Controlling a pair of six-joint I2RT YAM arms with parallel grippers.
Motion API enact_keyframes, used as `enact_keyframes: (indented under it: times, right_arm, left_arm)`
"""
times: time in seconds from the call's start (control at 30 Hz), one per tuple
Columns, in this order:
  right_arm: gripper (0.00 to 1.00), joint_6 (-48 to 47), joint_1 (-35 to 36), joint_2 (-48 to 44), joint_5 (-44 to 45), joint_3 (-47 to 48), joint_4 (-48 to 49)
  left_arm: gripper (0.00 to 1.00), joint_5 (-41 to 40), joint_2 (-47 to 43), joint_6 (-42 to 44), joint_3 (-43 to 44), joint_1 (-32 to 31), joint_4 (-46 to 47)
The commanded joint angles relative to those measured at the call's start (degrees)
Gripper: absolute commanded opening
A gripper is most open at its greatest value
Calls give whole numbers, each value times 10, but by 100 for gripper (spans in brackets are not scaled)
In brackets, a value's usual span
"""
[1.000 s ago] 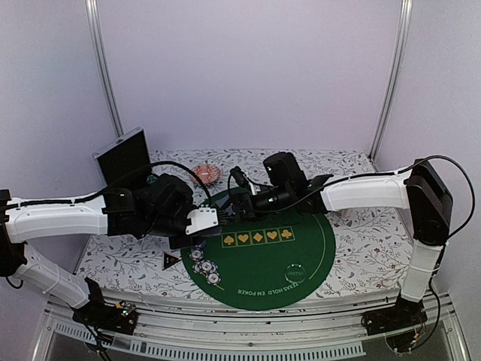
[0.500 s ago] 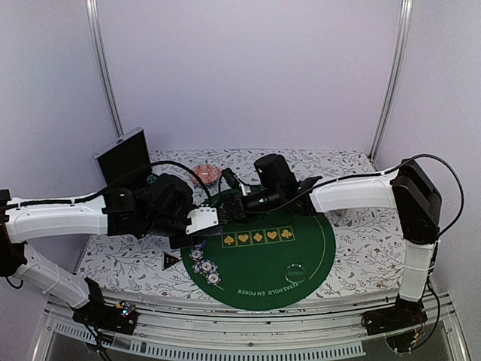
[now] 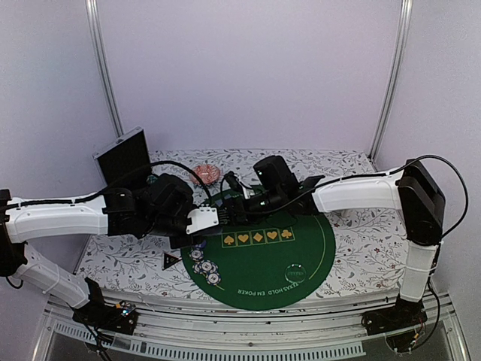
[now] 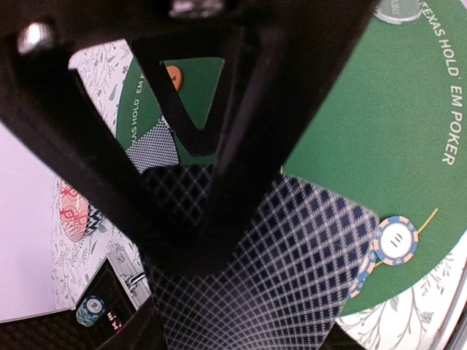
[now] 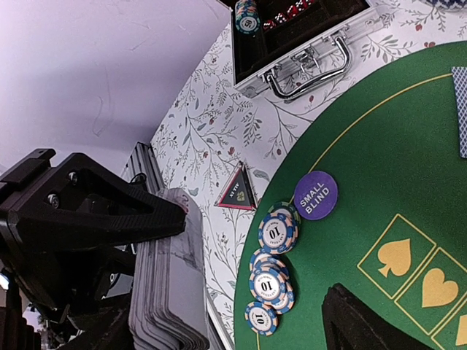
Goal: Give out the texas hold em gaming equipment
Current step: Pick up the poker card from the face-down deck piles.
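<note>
Lilac walls close in a bench spread with a flowered cloth, and most of its middle is taken up by a round green mat printed with a row of yellow card suits and the words Texas Hold 'Em Poker. Both white arms reach inward over the far left part of that mat, their black ends close together. A metal case stands open at the back left corner of the bench, off the mat, with a stack of chips and red dice visible inside it. The left gripper is clamped on a thick deck of cards, holding it above the mat's left edge with the dark lattice backs facing its own camera. The right gripper hovers just beside that deck; it is mostly open, though I cannot tell whether it is starting to close. A pink dish sits on the cloth behind the mat. Several blue and white poker chips lie in a loose overlapping cluster at the mat's near left rim. Just beside them rests a purple disc marked Small Blind, and a triangular marker lies on the cloth just off the mat. One single card lies face down on the green, with an orange disc near it.
</note>
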Motion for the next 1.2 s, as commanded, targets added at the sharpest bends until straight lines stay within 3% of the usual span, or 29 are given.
enact_keyframes:
  times: [0.0, 0.27, 0.63, 0.73, 0.9, 1.17]
  right_arm:
    - [79, -17, 1, -33, 31, -4, -41]
    - [66, -25, 1, -43, 29, 6, -64]
    - [33, -23, 3, -53, 21, 12, -80]
    - [28, -23, 2, -51, 15, 15, -82]
    - [26, -20, 3, -57, 26, 18, -96]
    - [32, -23, 5, -62, 32, 24, -118]
  left_arm:
    - [50, 3, 1, -3, 3, 0, 15]
    - [50, 4, 2, -3, 4, -1, 15]
    - [50, 5, 3, -3, 3, -1, 15]
    - [50, 4, 3, -3, 3, -1, 15]
    - [50, 5, 3, -3, 2, -1, 15]
    - [50, 6, 3, -3, 2, 0, 15]
